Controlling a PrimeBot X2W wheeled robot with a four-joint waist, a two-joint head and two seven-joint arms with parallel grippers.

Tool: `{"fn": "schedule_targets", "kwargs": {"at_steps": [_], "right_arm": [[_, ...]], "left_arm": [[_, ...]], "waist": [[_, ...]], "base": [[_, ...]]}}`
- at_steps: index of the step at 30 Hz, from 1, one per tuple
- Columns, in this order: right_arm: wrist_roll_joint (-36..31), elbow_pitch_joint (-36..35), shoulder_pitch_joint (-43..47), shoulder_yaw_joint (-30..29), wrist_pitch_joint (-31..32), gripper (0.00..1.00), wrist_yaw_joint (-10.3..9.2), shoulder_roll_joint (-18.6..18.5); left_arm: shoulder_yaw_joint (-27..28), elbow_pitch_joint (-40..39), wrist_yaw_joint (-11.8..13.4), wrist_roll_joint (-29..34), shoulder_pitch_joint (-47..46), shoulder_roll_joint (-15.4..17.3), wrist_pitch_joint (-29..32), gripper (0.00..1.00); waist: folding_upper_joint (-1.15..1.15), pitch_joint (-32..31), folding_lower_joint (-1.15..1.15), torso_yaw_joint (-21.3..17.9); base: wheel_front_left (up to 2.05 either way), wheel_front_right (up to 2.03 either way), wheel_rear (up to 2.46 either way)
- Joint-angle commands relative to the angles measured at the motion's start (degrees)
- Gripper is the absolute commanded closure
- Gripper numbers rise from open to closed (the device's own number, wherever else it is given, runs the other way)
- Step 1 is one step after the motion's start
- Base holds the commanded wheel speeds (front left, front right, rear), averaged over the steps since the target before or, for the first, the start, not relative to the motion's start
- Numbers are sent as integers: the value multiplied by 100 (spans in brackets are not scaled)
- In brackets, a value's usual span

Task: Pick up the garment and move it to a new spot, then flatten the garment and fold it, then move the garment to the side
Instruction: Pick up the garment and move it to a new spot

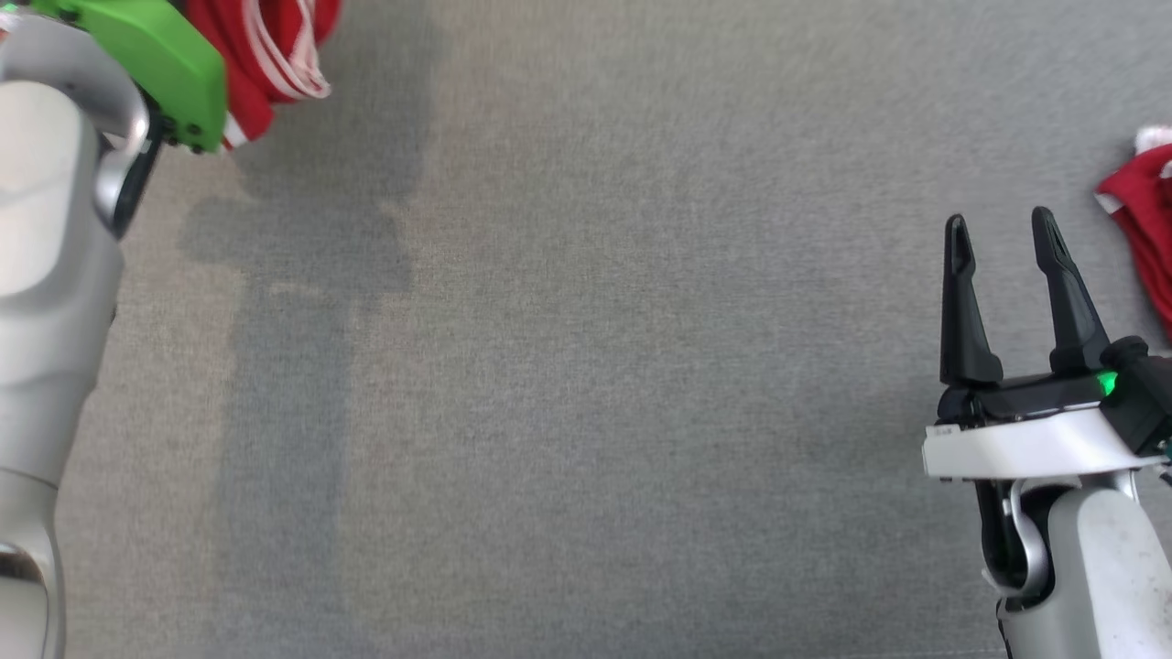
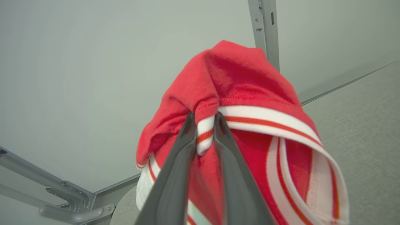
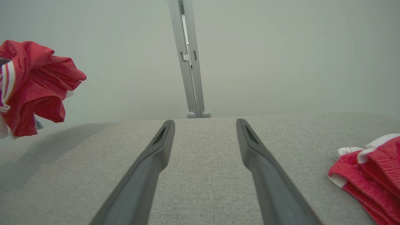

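Aloft, left gripper [image 2: 204,122] pinches the garment [image 2: 243,78] hem.

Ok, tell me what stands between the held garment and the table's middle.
Nothing visible does. The left gripper holds the red garment above the table, far left; a second red cloth lies at the right edge, beyond the open right gripper.

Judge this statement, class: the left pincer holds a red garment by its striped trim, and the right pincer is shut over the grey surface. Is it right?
Not quite. The right pincer is open, not shut; the right wrist view shows its fingers spread apart over the grey surface. The left pincer does hold the red garment by its striped trim.
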Motion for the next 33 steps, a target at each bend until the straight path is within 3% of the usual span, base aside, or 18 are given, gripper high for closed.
{"fn": "schedule_targets", "kwargs": {"at_steps": [1, 6, 13, 24, 25, 26, 27, 28, 33], "right_arm": [[78, 66, 134, -11, -54, 0, -9, -8], [175, 229, 309, -67, -118, 0, -9, -8], [260, 287, 479, -132, -168, 0, -9, -6], [547, 322, 237, 477, -193, 0, -10, -10], [565, 330, 227, 508, -193, 0, -9, -10], [582, 330, 203, 535, -193, 0, -9, -10], [590, 335, 193, 567, -194, 0, -9, -8], [589, 343, 188, 582, -194, 0, -9, -7], [513, 370, 179, 577, -195, 0, -9, -7]], "left_arm": [[-173, -231, -6, -165, 153, 47, 72, 100], [-867, -1276, -6, -721, 377, 108, 347, 100], [-1574, -2339, 9, -1007, 1064, -119, 387, 100], [-2098, -1796, 516, -928, 2368, -728, -219, 100], [-2104, -1720, 542, -946, 2436, -757, -270, 86], [-2102, -1625, 549, -983, 2518, -787, -321, 55], [-2097, -1558, 551, -1005, 2569, -805, -377, 11], [-2083, -1488, 565, -1018, 2611, -830, -456, 0], [-1942, -1360, 658, -1104, 2714, -916, -765, 0]], "waist": [[0, -735, 0, -436], [0, -1046, 0, -802], [0, -1072, 0, -1297], [0, -460, 0, -1764], [0, -439, 0, -1765], [0, -426, 0, -1761], [0, -420, 0, -1752], [0, -417, 0, -1727], [0, -489, 0, -1554]], "base": [[0, 0, 0], [0, 0, 0], [0, 0, 0], [0, 0, 0], [0, 0, 0], [0, 0, 0], [0, 0, 0], [0, 0, 0], [0, 0, 0]]}}
